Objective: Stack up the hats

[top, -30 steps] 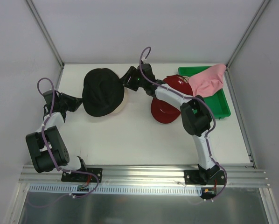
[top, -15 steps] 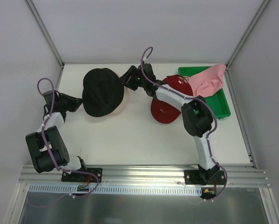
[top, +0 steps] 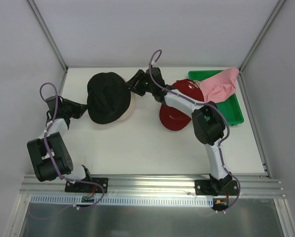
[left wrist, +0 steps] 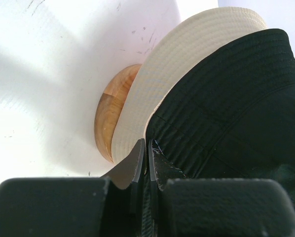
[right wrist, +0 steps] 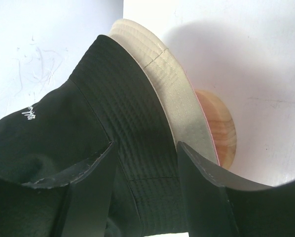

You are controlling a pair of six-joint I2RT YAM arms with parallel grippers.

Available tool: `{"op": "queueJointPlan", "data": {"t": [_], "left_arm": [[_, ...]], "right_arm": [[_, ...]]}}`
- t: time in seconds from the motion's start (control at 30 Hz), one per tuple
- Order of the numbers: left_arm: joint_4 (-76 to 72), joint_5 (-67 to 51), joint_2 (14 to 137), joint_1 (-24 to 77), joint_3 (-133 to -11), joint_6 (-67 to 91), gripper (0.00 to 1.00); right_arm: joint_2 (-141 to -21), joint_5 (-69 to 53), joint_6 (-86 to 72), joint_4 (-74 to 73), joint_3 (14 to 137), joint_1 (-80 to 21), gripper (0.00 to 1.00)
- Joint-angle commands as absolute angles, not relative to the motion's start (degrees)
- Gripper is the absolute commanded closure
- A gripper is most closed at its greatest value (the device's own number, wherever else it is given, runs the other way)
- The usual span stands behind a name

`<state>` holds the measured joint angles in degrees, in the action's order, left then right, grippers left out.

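A black hat (top: 107, 97) lies over a cream bucket hat (top: 129, 109) on a wooden stand (left wrist: 113, 108) at the back left. My left gripper (top: 83, 108) is at the black hat's left brim, shut on the brim's edge (left wrist: 147, 143). My right gripper (top: 134, 82) is at the hat's right side, open. Its fingers straddle the black brim (right wrist: 145, 145) without pinching it. In the wrist views the cream hat (right wrist: 162, 84) shows under the black hat (left wrist: 226, 98). A red cap (top: 179, 106) lies to the right. A pink hat (top: 221, 83) hangs over a green tray.
The green tray (top: 232, 112) stands at the back right, against the right wall. My right arm reaches across above the red cap. White walls close in the table on the left, back and right.
My right wrist has shifted very slightly beside the black hat's rim. The left arm and the hats have stayed where they were.
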<state>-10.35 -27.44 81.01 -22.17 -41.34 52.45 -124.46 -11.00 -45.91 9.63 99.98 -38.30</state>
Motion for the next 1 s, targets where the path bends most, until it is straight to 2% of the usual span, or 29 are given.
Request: {"op": "queueJointPlan", "data": {"t": [0.0,0.77,0.97], "left_arm": [[-9.9,-25.6,81.8,-22.2,-42.5,51.4,1.00],[-9.9,-25.4,82.4,-22.1,-42.9,51.2,1.00],[-9.9,-25.3,82.5,-22.0,-43.1,51.3,1.00]], "right_arm": [[-124.5,-12.8,-47.0,12.5,99.8,-39.3,0.45],[-126.0,-14.2,-48.4,15.6,98.2,-38.9,0.46],[-126.0,-14.2,-49.4,16.2,98.3,-38.8,0.64]]}}
